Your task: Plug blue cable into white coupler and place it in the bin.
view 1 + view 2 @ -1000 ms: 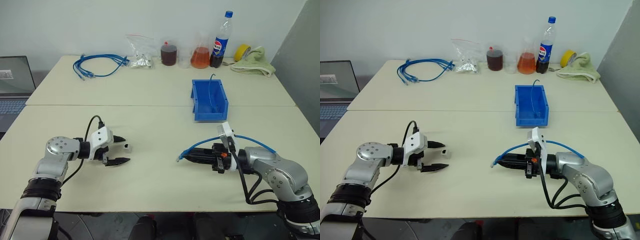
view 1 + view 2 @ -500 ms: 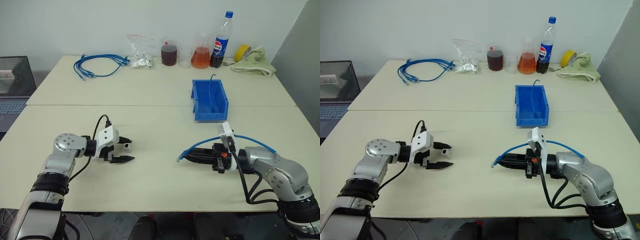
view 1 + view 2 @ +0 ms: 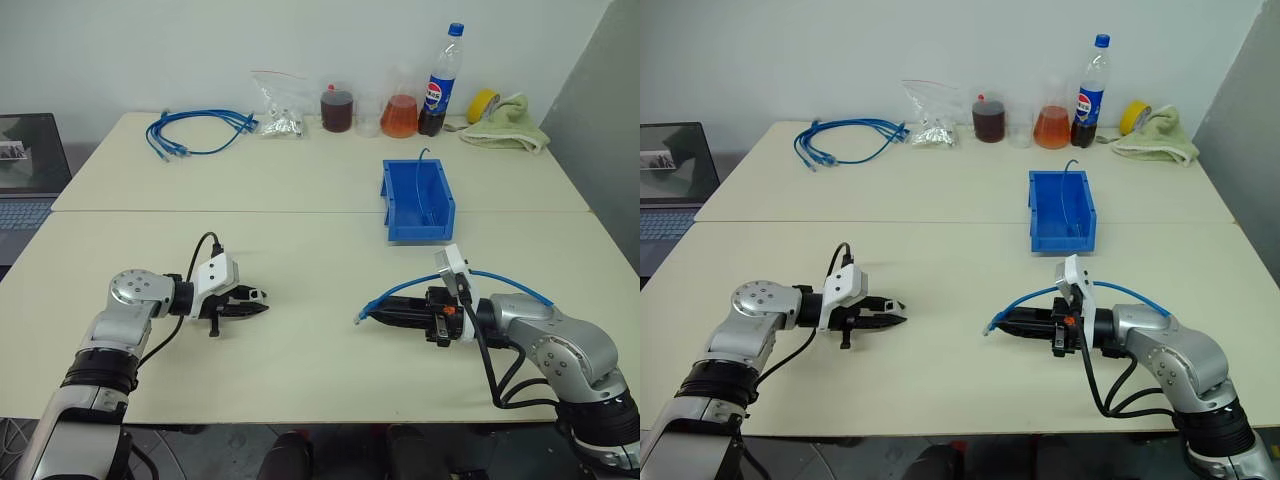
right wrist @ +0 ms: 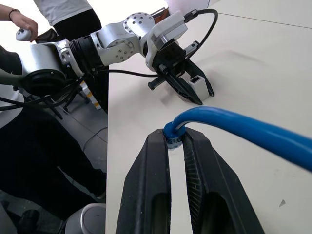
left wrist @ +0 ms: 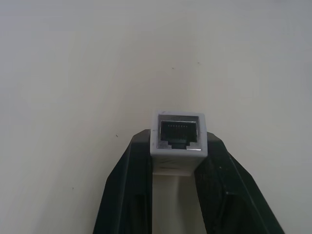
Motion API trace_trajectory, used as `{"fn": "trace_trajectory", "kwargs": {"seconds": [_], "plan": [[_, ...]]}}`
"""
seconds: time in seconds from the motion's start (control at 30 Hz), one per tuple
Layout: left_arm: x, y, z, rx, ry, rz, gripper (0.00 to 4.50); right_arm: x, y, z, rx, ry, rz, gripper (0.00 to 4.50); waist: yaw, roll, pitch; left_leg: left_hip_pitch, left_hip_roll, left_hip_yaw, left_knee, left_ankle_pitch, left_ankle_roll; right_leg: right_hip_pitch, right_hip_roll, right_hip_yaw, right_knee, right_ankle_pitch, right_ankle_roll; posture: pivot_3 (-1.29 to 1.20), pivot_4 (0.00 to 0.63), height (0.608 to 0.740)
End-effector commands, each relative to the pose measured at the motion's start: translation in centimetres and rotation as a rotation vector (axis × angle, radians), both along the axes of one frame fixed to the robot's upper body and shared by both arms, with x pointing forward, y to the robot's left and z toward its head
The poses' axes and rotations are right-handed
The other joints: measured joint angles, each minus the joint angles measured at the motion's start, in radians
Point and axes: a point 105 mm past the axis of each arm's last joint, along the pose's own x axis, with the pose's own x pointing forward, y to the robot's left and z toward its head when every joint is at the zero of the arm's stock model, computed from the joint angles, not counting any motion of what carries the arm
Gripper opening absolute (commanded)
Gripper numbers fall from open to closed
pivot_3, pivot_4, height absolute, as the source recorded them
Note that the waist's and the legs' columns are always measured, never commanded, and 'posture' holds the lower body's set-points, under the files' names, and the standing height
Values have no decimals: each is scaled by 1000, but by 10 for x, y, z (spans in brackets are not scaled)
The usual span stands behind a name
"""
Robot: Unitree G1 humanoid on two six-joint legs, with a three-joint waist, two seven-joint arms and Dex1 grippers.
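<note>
Between the two black fingers (image 5: 129, 195) of the left gripper (image 3: 252, 306) sits the white coupler (image 5: 178, 139). The fingers press on both its sides, so it is held tight. Its dark socket faces up, toward the left wrist camera. The left gripper is low over the near table (image 3: 320, 370), on the robot's left.

Well apart from it, on the right side, the right gripper (image 3: 372, 317) is pinched shut on the blue cable (image 3: 400, 289). It holds the cable close to one end, and that end with its small plug (image 3: 357, 319) sticks out past the fingertips, toward the coupler. The rest of the cable goes back in a loop over the right arm.

Farther back on the table, past the right gripper, stands the bin (image 3: 417, 200). A thin wire stands up inside it.

Along the far edge of the table there is a bundle of blue cables (image 3: 195, 130), a clear bag of small parts (image 3: 280, 110), two jars of dark and orange liquid, a soda bottle (image 3: 438, 80), a roll of yellow tape (image 3: 484, 102) and a green cloth (image 3: 510, 122). A laptop (image 3: 28, 170) sits off to the left.
</note>
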Motion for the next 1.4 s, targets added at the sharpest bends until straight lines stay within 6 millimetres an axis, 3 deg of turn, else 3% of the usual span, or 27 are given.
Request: {"fn": "trace_trajectory", "kwargs": {"seconds": [0.03,0.27,0.43,0.67,1.0,1.4], "plan": [[-11,-18,0,36,18,-74,827,-1,-1,8,18,-35,-3,124,1,0,0,0,0,0,0,0,0,0,0,0,0,0,0,0,150,740],[-32,-53,12,48,51,-233,826,-2,-2,8,20,-40,-15,124,1,0,0,-1,0,0,0,0,0,0,-1,0,0,0,0,0,150,740],[-34,-69,11,31,46,-254,826,-1,-5,8,21,-50,-40,124,0,0,0,-1,0,1,0,0,0,0,1,0,0,0,0,0,150,740],[-29,-85,-11,57,37,-208,826,1,-6,6,10,-88,-76,124,1,0,0,-1,0,2,0,0,0,0,1,0,-1,0,0,0,150,740],[-37,-89,-29,116,120,-202,823,2,5,0,-55,-172,-38,122,4,1,-1,1,0,1,1,0,0,4,0,-1,-1,0,0,0,150,740],[-38,-87,-29,116,185,-207,823,25,47,-10,-155,-300,19,117,3,2,-2,2,-1,1,1,0,0,4,0,-1,-1,0,0,0,150,740]]}}
